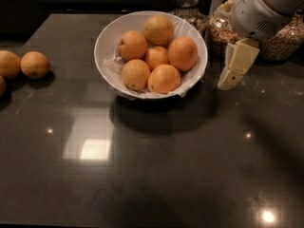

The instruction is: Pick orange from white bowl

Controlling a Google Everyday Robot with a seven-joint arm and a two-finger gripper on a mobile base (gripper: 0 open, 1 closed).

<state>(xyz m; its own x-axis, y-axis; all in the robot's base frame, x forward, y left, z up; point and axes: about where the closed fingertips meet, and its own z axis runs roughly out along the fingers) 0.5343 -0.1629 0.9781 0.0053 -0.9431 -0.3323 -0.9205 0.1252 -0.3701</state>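
**Camera view.** My pincer (231,79) hangs just outside the white bowl (105,38), beside the nearer rim, with its tip slanting down toward the counter (156,175). I cannot tell whether it is wide or narrow. The orange (183,53), the deepest-coloured of six, lies just across that rim, on the side of the bowl closest to my pincer. Being round, it offers no long axis. I judge the coming move to be a level shift left to the rim.

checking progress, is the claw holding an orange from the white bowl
No, the claw hangs right of the white bowl, apart from it, and the orange lies in the bowl.
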